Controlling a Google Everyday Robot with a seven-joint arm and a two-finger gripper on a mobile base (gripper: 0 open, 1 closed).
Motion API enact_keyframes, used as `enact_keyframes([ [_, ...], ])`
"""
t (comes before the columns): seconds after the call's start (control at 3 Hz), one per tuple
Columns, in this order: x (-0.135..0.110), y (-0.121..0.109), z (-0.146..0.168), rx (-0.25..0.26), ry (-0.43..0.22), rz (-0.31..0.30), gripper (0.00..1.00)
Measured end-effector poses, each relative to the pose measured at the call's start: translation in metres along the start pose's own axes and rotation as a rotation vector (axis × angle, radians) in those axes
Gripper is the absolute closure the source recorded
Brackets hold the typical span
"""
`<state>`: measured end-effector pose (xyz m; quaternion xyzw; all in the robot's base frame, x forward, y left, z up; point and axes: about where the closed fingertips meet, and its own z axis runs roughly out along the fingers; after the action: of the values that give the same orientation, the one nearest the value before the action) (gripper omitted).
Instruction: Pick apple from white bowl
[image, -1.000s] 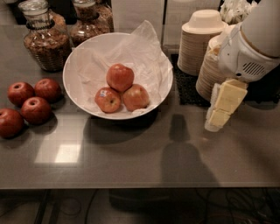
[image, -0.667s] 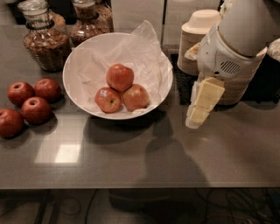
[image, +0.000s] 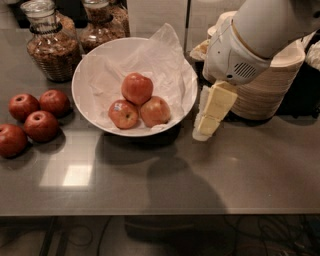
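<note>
The white bowl (image: 85, 80), wide, shallow and lined with crumpled white paper, stands on the grey table. Three apples lie in it. The round, evenly orange-red apple (image: 137, 88) lies at the back of the group. An apple with a white sticker (image: 123, 114) and a streakier apple (image: 155, 111) lie in front of it. My gripper (image: 207, 120) hangs from the white arm (image: 240, 50), just right of the bowl's rim and well above the table. It holds nothing and touches no apple.
Several darker red apples (image: 40, 125) lie on the table left of the bowl. Two glass jars (image: 52, 45) stand behind it. A stack of beige paper bowls (image: 270, 85) stands at the right, behind the arm. The table's front edge runs along the bottom.
My arm and gripper have moved left, from in front of the paper bowls to just beside the white bowl's right rim. The apples have not moved.
</note>
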<state>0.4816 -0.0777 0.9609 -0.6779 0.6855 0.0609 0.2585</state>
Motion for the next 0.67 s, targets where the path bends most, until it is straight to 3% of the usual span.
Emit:
enact_keyframes([
  [0.67, -0.041, -0.04, 0.034, 0.053, -0.165, -0.007, 0.0],
])
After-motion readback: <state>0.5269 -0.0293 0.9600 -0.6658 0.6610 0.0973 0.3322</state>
